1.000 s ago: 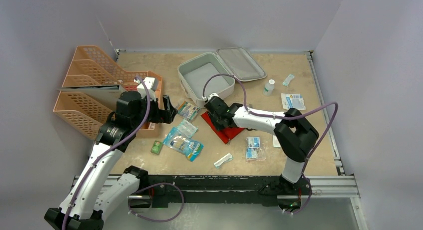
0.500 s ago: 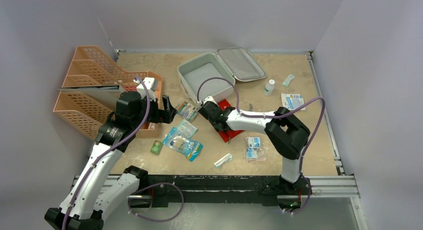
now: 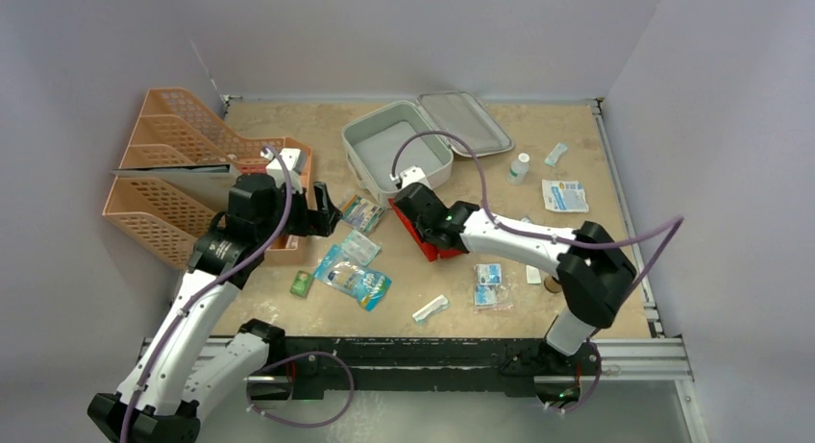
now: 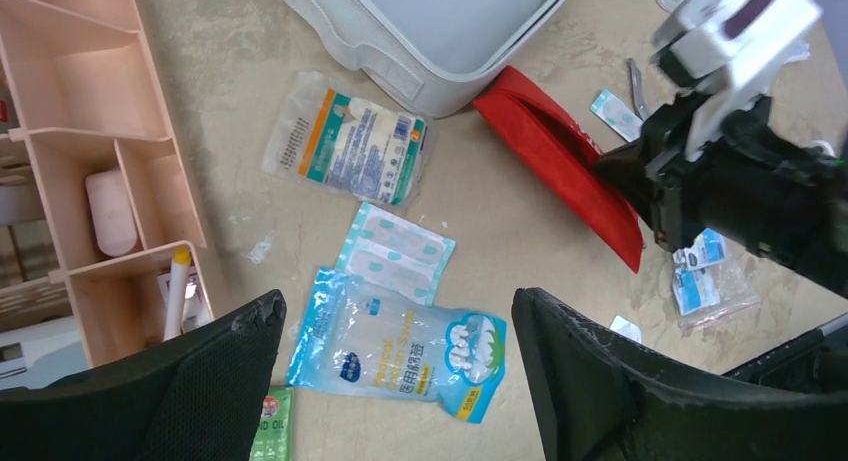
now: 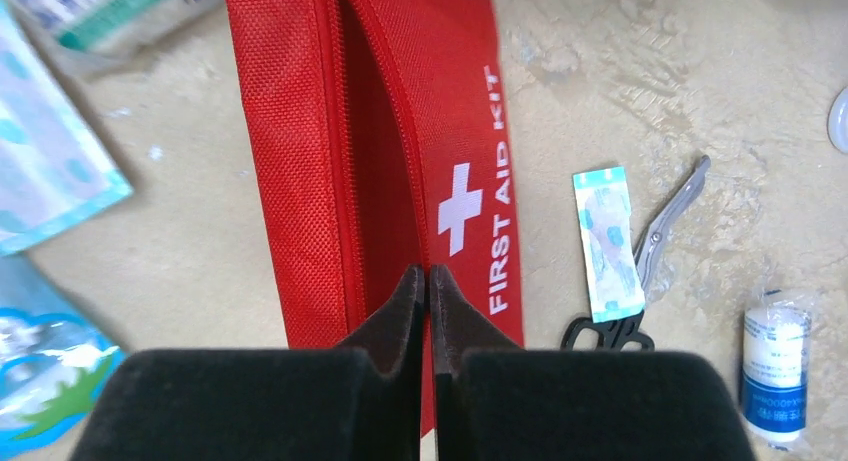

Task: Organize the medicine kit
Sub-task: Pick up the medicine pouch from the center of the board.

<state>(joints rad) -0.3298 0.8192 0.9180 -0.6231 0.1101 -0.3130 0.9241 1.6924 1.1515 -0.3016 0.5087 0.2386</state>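
I see my right gripper (image 5: pixel 428 273) pinched tight on the red pouch (image 5: pixel 390 111), at 6 o'clock from the medicine kit (image 3: pixel 358 157). My left gripper (image 4: pixel 397 303) hangs wide open, holding nothing.

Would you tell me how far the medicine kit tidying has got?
Done: only that the pale grey soft-shell medicine kit stands open, its inside bare. In hand: the right gripper is shut on the flat red fabric first-aid pouch; the left gripper hangs open above the blue plastic swab packet. Left: everything to pack, such as the small white bottle and the metal scissors.
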